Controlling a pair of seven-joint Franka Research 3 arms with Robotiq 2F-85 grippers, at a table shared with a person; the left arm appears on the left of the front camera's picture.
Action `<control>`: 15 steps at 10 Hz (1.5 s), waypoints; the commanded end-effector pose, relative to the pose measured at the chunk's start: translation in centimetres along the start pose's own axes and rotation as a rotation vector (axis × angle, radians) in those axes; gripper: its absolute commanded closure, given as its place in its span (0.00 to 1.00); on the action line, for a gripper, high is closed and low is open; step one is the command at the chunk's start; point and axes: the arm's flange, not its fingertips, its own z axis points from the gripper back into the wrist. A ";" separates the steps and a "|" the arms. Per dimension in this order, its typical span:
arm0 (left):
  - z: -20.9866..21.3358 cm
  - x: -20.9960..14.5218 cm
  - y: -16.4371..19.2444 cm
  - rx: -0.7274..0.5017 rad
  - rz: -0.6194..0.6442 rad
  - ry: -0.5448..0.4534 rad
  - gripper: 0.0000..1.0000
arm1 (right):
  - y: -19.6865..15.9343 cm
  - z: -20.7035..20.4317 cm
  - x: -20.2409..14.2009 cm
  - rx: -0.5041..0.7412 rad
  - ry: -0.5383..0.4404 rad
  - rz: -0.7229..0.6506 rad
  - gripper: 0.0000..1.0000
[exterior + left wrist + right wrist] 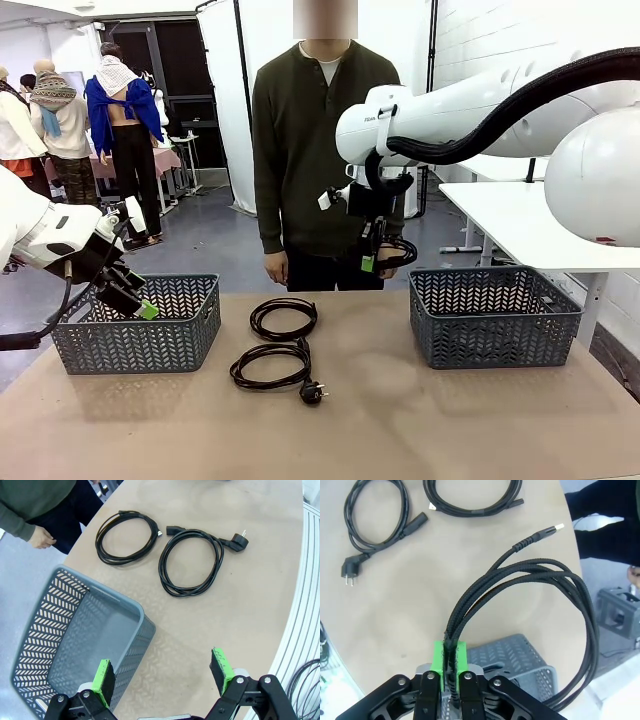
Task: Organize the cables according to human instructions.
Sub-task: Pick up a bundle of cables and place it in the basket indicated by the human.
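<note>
While the left gripper (pixel 162 674) hangs in the air over the grey lattice left basket (pixel 150 345) at the left end of the table (pixel 420 420), its green pads (pixel 104 680) are spread wide with nothing between them. From the left wrist cam one pad lines up with the basket's inside and the other with bare tabletop. Moving right, two of the cables sit flat in the middle of the table between the baskets. The far coil (pixel 283 318) is a neat black loop, and just near of it lies the near coil (pixel 268 365), with its chunky plug (pixel 313 392) sticking out at the near right. The two loops are close, but I can't tell if they touch. The person (pixel 310 140) in the olive henley stands at the far edge behind them, arms down, one hand (pixel 276 268) hanging by the table edge. Right of centre, the right gripper (pixel 449 660) is clamped tight on a braided cable (pixel 530 575), held up off the table just left of the right basket (pixel 495 325). The cable's loops dangle from the pads with a metal connector end (pixel 551 530) poking free.
</note>
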 end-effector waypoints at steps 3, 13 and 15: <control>0.0 -0.4 -0.1 -0.008 0.008 -0.006 0.00 | 0.2 0.7 -1.3 0.002 0.004 0.037 1.00; 0.0 -0.4 -0.1 -0.008 0.008 -0.006 0.00 | 2.2 3.6 -20.0 0.007 -0.043 0.231 1.00; 0.0 -0.4 -0.1 -0.008 0.008 -0.006 0.00 | 1.8 2.7 -23.0 0.024 -0.040 0.272 1.00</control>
